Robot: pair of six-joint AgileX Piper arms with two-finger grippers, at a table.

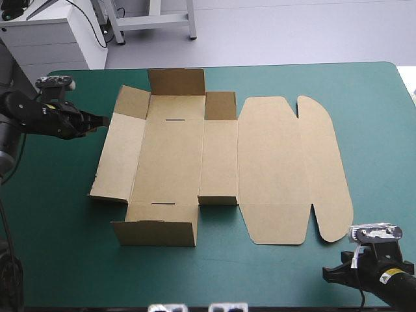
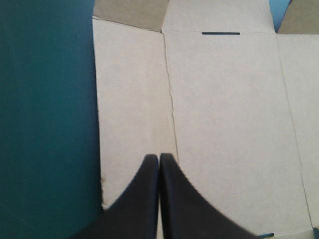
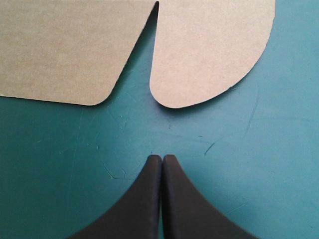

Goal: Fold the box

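Cardboard is seen across the middle of the table in the high view: the box [image 1: 221, 166], a cut sheet of brown board, is laid open on the teal-green cover [image 1: 65, 227]. At its left part the far end flap [image 1: 175, 82] and the near end flap [image 1: 155, 233] are tilted up a little. The long left wall panel [image 1: 117, 156] appears slightly lifted too, while the lid [image 1: 279, 169] with its rounded ears is lying flat toward the right. The left gripper [image 1: 102, 121] is held at the box's left edge. The right gripper [image 1: 328, 273] is placed near the table's front right corner, apart from the board.

In the left wrist view, the left gripper [image 2: 159, 157] is shown with its black fingers pressed together and nothing pinched. It is held over the left wall panel [image 2: 129, 99], just beside the crease; it is not touching the board.

In the right wrist view, the right gripper [image 3: 162, 158] is likewise shown pressed together and empty over bare cover, with a rounded ear [image 3: 209, 55] ahead of it.

The fold is judged barely begun: the walls are yet to be raised and tucked, and nothing is locked.
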